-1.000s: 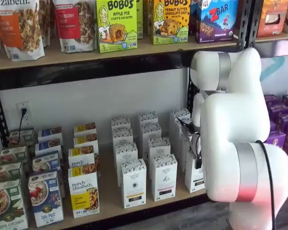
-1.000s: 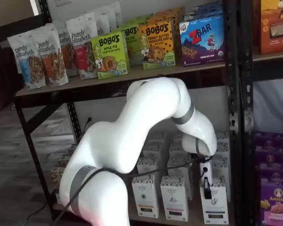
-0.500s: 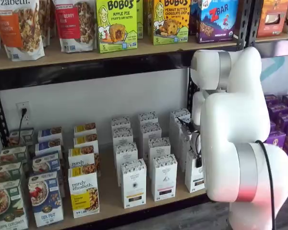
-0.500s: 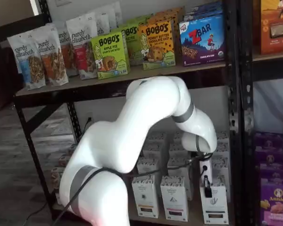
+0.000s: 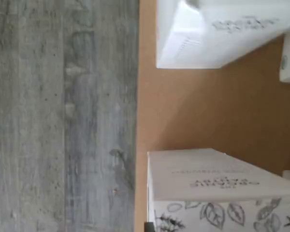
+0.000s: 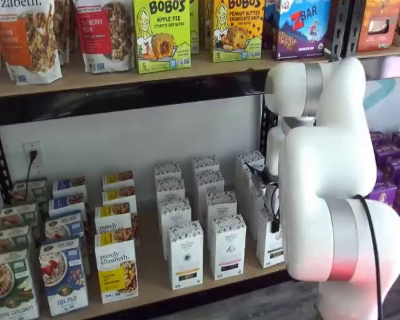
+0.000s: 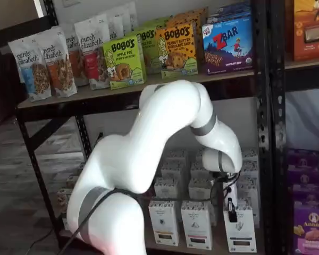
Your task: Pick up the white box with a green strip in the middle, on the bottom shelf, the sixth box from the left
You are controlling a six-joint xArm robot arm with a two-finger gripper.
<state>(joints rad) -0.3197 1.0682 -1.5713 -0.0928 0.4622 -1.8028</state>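
The white box [image 7: 240, 234] stands at the front right of the rows of white cartons on the bottom shelf [image 6: 153, 277]. It also shows in a shelf view [image 6: 269, 248], partly behind my arm. Its stripe colour is too small to read. My gripper [image 7: 232, 208] hangs at the box, with one black finger in front of it; it also shows in a shelf view [image 6: 275, 219]. I cannot tell whether the fingers are closed on the box. The wrist view shows the tan shelf board [image 5: 208, 106] with two white cartons, one leaf-patterned [image 5: 217, 188].
Like white cartons [image 6: 186, 257] stand in rows left of the target. Cereal boxes [image 6: 117, 267] fill the shelf's left end. Purple boxes [image 6: 387, 193] sit in the rack to the right. The upper shelf [image 6: 120, 73] lies overhead. Grey floor [image 5: 63, 116] runs past the shelf edge.
My arm's elbow and upper link have risen a little. The gripper and the white box have hardly moved in one shelf view.
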